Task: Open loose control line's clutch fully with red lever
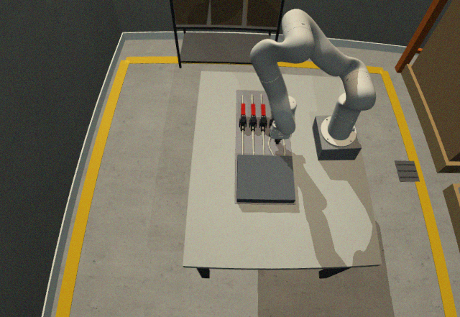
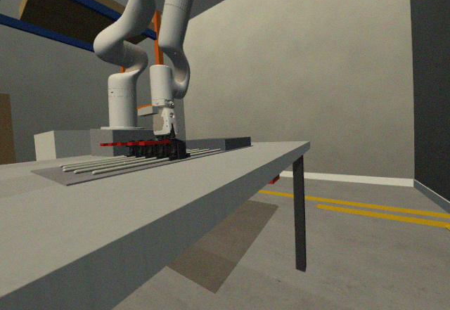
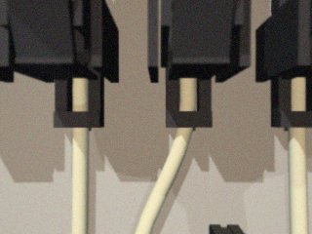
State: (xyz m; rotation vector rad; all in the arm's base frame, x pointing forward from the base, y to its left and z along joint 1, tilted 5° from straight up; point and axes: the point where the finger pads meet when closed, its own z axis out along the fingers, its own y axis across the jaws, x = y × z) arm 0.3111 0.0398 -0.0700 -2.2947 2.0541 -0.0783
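White arm's gripper is pressed together, pinching nothing, low over the cream control lines between black clutches and flat grey console. Middle line bends sideways below its clutch.

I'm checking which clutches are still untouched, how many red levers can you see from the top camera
3. They lie side by side on the grey board: left, middle, right, each behind its black clutch. The arm covers the lines to their right, so more levers may be hidden.
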